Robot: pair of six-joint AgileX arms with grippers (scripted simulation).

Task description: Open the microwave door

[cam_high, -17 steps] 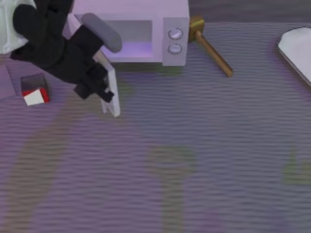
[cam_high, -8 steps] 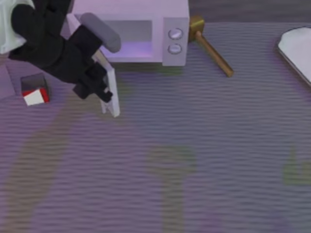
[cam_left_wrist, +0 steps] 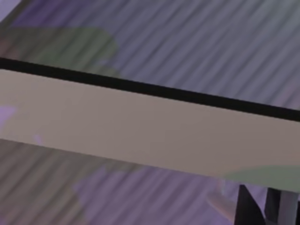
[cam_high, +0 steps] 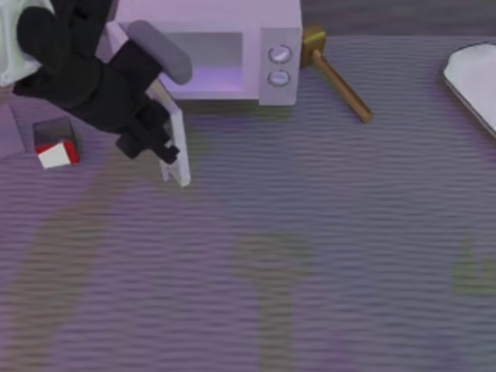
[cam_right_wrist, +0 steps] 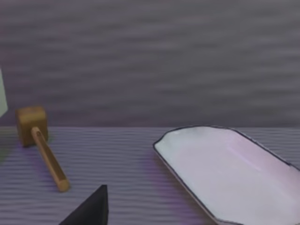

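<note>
Microwave door (cam_high: pixel 177 151) stands swung wide open from the microwave (cam_high: pixel 225 46) at the table's far edge; left gripper (cam_high: pixel 159 143) at the door's edge, grip state indeterminable.

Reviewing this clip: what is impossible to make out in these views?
- Left gripper at the microwave door: in the top view the arm's black bulk covers its fingers, so its grip is unreadable.
- Left wrist view: a door edge fills it; no handle visible.
- Right gripper: only a dark tip shows in the right wrist view.
- White tray: cut off by the top view's right edge.
</note>
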